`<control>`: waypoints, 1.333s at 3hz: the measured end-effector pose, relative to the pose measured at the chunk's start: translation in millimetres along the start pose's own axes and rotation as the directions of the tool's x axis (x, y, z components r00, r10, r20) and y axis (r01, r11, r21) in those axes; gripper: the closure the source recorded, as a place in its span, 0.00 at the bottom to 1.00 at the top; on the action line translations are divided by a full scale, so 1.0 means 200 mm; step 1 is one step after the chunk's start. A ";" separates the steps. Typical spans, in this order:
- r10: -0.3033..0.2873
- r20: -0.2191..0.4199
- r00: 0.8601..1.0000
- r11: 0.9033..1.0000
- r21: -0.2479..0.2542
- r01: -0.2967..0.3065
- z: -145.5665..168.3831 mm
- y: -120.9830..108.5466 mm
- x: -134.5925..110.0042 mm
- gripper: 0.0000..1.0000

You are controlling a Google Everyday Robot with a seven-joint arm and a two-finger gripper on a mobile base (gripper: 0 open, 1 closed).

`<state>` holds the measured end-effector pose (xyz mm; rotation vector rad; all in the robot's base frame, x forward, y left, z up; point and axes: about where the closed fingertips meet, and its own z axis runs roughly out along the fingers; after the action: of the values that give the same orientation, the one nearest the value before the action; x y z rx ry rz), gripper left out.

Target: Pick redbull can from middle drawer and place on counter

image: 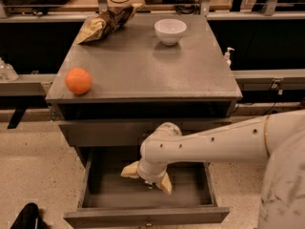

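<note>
The middle drawer [108, 195] stands pulled open at the bottom of the grey cabinet. My gripper [147, 179] reaches down into it on the white arm, its two tan fingers [130, 171] spread apart. Only a small dark, shiny bit of the redbull can [148, 185] shows between the fingers, low against the drawer floor; the rest is hidden under the gripper. The counter [143, 66] is the flat grey top above the drawers.
On the counter are an orange ball [78, 80] at the front left, a white bowl [170, 30] at the back and a crumpled bag [105, 24] at the back left. A closed drawer front [100, 130] sits above the open drawer. A small bottle [228, 57] stands to the right.
</note>
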<state>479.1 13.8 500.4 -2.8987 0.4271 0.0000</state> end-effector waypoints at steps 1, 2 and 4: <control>0.051 -0.021 0.998 0.999 -0.006 -0.051 0.01 -0.01 0.02 0.00; 0.055 -0.026 0.998 0.998 0.007 -0.054 0.06 0.01 0.08 0.00; 0.012 -0.083 0.996 0.999 0.043 -0.008 0.27 0.07 0.25 0.00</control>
<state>524.5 -3.5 443.5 -2.8622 0.4505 -0.1268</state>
